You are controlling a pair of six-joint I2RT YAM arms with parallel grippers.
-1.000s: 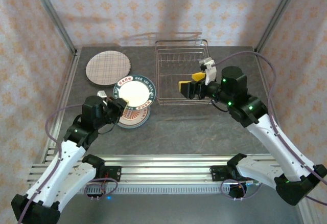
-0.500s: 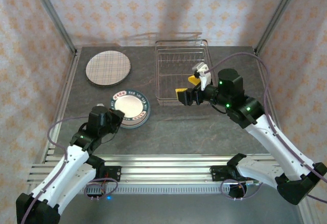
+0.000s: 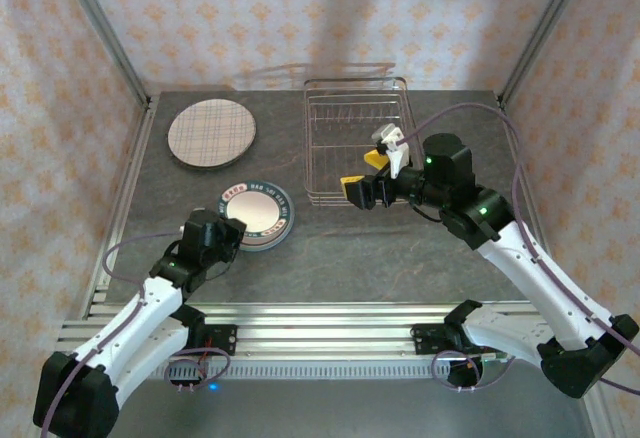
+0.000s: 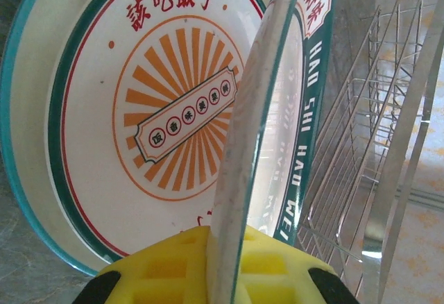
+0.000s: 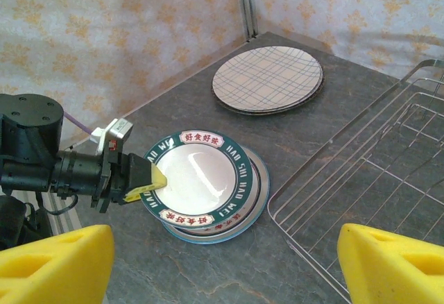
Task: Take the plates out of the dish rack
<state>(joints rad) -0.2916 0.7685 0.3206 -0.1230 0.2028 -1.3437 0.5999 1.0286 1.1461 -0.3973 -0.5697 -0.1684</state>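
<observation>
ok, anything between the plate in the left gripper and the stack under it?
Nothing visible. The left gripper holds the green-rimmed white round plate by its near rim, tilted over the orange-sunburst plate topping the stack, with open gap between. The silver wire dish rack stands apart to the right.

Held plate [image 3: 256,214] now lowered but still tilted over stack [image 3: 272,245]; left gripper [image 3: 228,238] pulled back toward base; right gripper [image 3: 364,171] drifted left to rack [image 3: 330,128] near rim.
</observation>
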